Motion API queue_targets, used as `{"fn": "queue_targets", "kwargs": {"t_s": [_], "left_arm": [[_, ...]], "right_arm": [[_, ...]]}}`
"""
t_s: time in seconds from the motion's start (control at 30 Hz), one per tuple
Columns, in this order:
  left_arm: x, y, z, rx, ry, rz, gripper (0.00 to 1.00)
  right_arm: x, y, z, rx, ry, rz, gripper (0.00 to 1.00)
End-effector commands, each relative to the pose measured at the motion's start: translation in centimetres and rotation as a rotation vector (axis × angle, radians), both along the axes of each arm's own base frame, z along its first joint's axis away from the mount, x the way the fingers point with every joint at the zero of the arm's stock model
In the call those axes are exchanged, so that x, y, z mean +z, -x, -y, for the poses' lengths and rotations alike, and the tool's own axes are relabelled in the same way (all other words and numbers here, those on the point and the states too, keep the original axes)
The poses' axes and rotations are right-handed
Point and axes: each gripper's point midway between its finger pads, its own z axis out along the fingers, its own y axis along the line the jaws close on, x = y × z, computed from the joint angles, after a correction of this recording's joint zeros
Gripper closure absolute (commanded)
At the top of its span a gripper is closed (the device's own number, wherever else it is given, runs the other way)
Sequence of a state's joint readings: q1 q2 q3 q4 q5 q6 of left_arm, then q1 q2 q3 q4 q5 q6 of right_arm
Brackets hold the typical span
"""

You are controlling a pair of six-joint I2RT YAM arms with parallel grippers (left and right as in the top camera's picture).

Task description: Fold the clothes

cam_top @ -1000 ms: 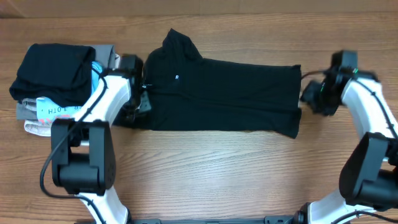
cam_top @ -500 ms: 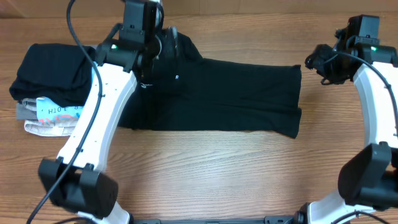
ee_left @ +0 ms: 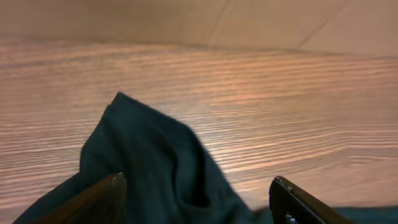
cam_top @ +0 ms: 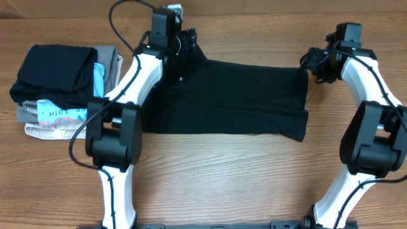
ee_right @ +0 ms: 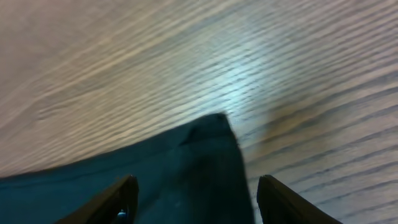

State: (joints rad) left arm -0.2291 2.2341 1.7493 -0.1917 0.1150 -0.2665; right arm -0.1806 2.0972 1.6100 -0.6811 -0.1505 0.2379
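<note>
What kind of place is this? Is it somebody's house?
Probably a robot lab, not a home: a left robot arm and a right robot arm stand at a wooden table, reaching over a spread black T-shirt, with a stack of folded clothes beside it.

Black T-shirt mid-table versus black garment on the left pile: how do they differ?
The black soft T-shirt lies spread out long; the black folded garment is a compact bundle. The T-shirt rests on the wooden table; the garment tops a pile of folded clothes. Both are black.
</note>
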Motion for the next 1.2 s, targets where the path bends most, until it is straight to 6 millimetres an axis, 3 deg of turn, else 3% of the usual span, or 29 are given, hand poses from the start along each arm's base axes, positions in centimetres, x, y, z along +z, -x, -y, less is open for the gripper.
{"fn": "queue_targets", "kwargs": {"t_s": [0.0, 0.17, 0.33, 0.6, 0.87, 1.17], "left_arm": [[-1.6, -2.8, -2.5, 0.027, -0.010, 0.028, 0.25], [-4.4, -4.6, -4.4, 0.031, -0.039, 0.013, 0.32], [-6.0, -5.2, -5.2, 0.002, -0.093, -0.013, 0.32], [-5.7, -5.6, -5.2, -0.018, -0.116, 0.016, 0.38], [-8.3, -6.0, -4.4, -0.044, -0.129, 0.022, 0.39], [-9.4, -6.0, -3.2, -0.075, -0.149, 0.037, 0.37]], "right_arm": [[0.7, -0.5, 1.0, -0.016, 0.066, 0.016, 0.34], [0.6, -0.3, 1.0, -0.016, 0.064, 0.007, 0.34], [0.5, -0.2, 1.0, -0.015, 0.063, 0.003, 0.34], [0.5, -0.1, 1.1, -0.015, 0.072, 0.000, 0.33], [0.4, -0.1, 1.1, -0.015, 0.071, -0.001, 0.32], [0.4, 0.0, 1.1, -0.015, 0.071, -0.004, 0.32]]}}
